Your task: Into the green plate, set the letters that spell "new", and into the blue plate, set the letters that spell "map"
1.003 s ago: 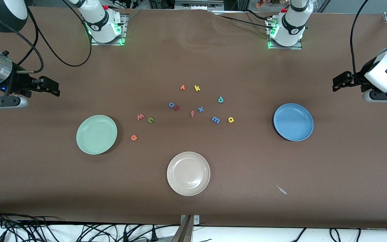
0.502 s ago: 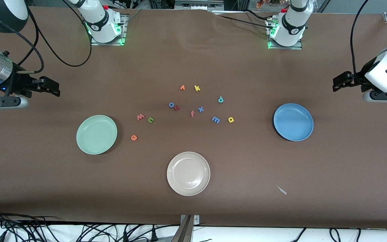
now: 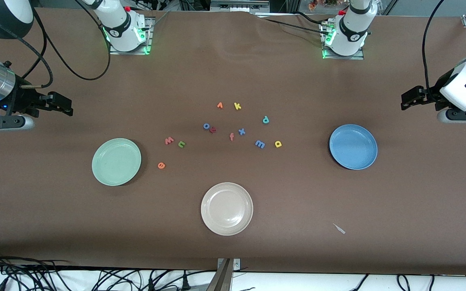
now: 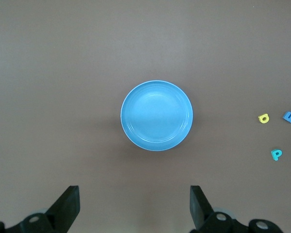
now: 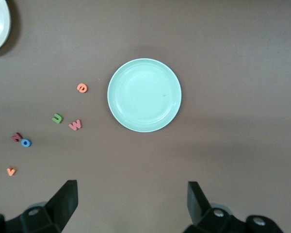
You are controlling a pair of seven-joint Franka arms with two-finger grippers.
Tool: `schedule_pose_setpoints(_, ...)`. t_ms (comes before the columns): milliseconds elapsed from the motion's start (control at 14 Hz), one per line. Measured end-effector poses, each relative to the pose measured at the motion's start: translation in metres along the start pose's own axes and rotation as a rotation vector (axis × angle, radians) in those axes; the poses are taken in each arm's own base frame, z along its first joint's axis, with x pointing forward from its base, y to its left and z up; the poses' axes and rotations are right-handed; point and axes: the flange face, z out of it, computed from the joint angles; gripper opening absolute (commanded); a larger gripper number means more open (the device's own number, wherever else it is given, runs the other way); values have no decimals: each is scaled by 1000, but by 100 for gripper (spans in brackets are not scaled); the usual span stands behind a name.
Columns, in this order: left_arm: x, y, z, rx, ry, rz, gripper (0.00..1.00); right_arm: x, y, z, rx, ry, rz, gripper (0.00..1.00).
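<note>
The salmon "w" [image 3: 169, 140], green "n" [image 3: 181, 144] and orange "e" [image 3: 161, 165] lie on the table beside the pale green plate [image 3: 116, 161]. The blue "m" [image 3: 260, 144], yellow "a" [image 3: 278, 144] and teal "p" [image 3: 265, 119] lie toward the blue plate [image 3: 353, 146]. Both plates hold nothing. My right gripper [image 3: 64, 106] waits open over the right arm's end of the table, its wrist view showing the green plate [image 5: 144, 95]. My left gripper [image 3: 409, 99] waits open over the left arm's end, looking at the blue plate [image 4: 156, 115].
A beige plate [image 3: 227, 208] sits nearer the front camera than the letters. Other letters lie mid-table: yellow "k" [image 3: 237, 106], orange "v" [image 3: 219, 105], blue "o" [image 3: 206, 126], salmon "f" [image 3: 231, 137], blue "x" [image 3: 241, 131]. A small pale scrap [image 3: 339, 228] lies near the front edge.
</note>
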Motion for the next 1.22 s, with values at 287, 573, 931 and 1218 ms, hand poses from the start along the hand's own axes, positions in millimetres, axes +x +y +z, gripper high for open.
schedule_pose_setpoints(287, 0, -2, 0, 0, -1, -4, 100, 0, 9, 0, 22, 1, 19, 100)
schedule_pose_setpoints(573, 1, -2, 1, -1, 0, -4, 100, 0, 9, 0, 23, -1, 18, 100)
schedule_pose_setpoints(931, 3, -2, -2, -1, 25, -4, 100, 0, 8, 1, 23, -2, 18, 100)
schedule_pose_setpoints(1218, 6, -2, -4, -1, 49, -3, 100, 0, 8, 2, 23, -4, 17, 100)
